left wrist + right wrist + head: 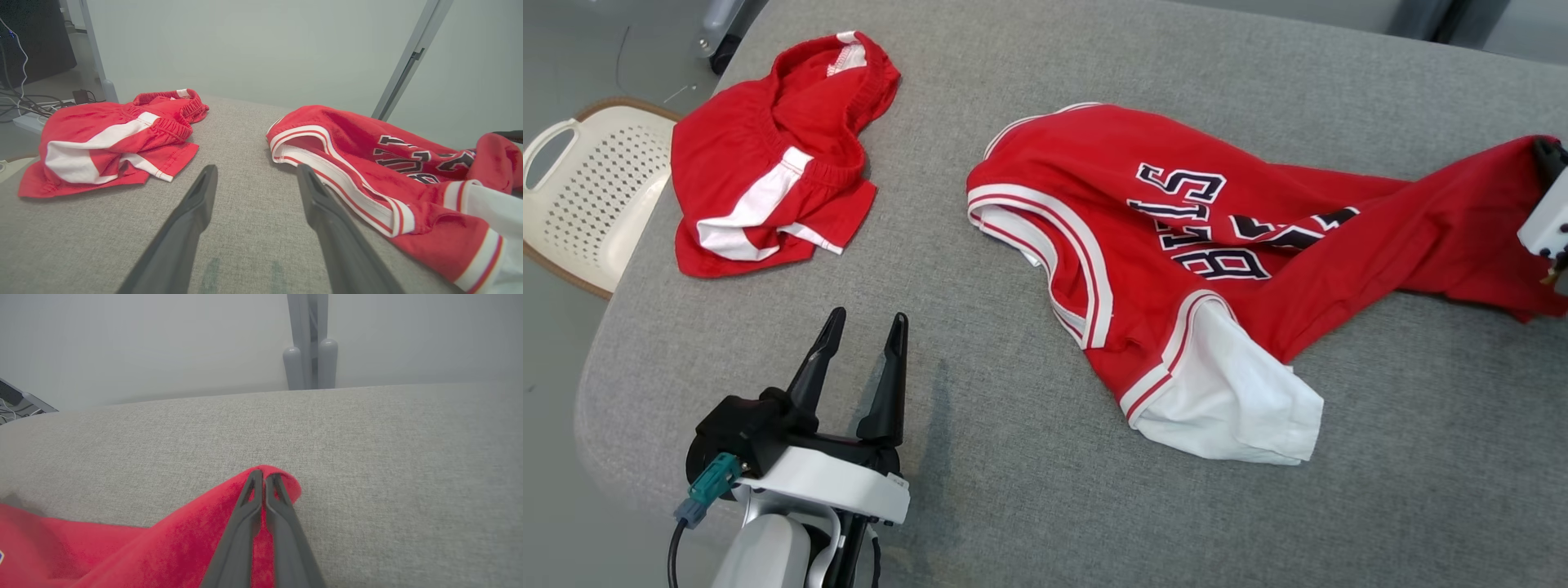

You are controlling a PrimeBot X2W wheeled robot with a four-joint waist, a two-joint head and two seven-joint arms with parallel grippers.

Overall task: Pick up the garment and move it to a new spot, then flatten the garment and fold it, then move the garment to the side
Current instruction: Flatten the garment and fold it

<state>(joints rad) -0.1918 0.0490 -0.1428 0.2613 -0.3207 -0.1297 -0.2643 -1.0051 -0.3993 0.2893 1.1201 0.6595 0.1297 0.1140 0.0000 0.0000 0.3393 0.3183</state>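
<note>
The garment [1176, 237], a red jersey with white trim and dark lettering, lies crumpled across the grey padded table [1013, 457], stretched toward the right edge of the head view. My right gripper [264, 476] is shut on a fold of its red cloth [229, 522], lifting that end slightly; its white wrist [1547, 216] shows at the right edge. My left gripper [864, 318] hovers open over bare table at the lower left, apart from the jersey [367, 163], nothing between its fingers [196, 204].
Red shorts with white panels [776, 163] lie bunched at the table's far left corner, also in the left wrist view [110, 139]. A cream perforated basket [588, 188] stands on the floor beyond the left edge. Grey metal posts [310, 355] rise behind the table.
</note>
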